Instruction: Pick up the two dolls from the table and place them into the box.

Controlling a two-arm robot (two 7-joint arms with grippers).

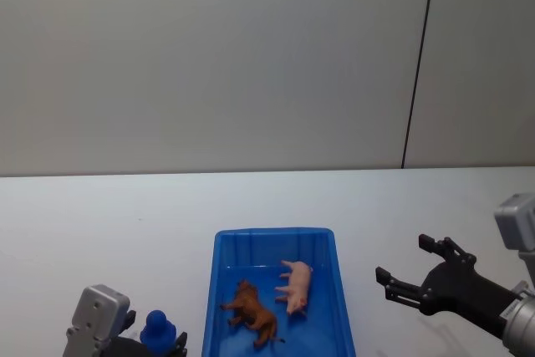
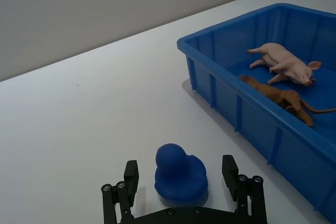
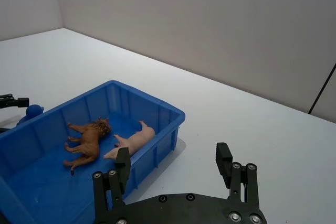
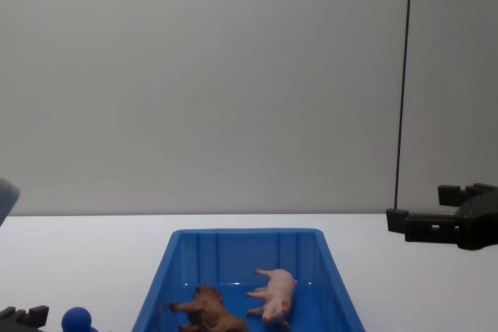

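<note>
Currently, right hand [image 1: 407, 267]: hovering above the tabletop [image 1: 100, 223] to the right of the box [image 1: 219, 290], fingers spread wide apart and gripping nothing; in the right wrist view the two black fingers [image 3: 119, 171] are standing well apart near the box's far right corner, the left one overlapping the box's right wall and the right one over bare white surface

Left hand [image 2: 182, 182]: sitting low at the near left of the tabletop, fingers likewise wide apart, clasping nothing; a small blue rounded figure [image 2: 180, 171] is resting on the tabletop between the two fingers, with a gap showing on either side of it

Box: bright blue bin, standing on the tabletop between the two hands, nearer the robot's edge; rim and sloped ribbed walls showing plainly

Lion [image 1: 252, 311]: brown figurine, lying on its side on the box floor, toward the left half and the near end

Pig [image 1: 295, 287]: pale pink figurine, lying on its side on the box floor, just to the right of the lion and a little farther back; the two are lying close together, whether touching cannot be told

Tabletop: plain white, running back to a grey wall [image 1: 209, 56]
</note>
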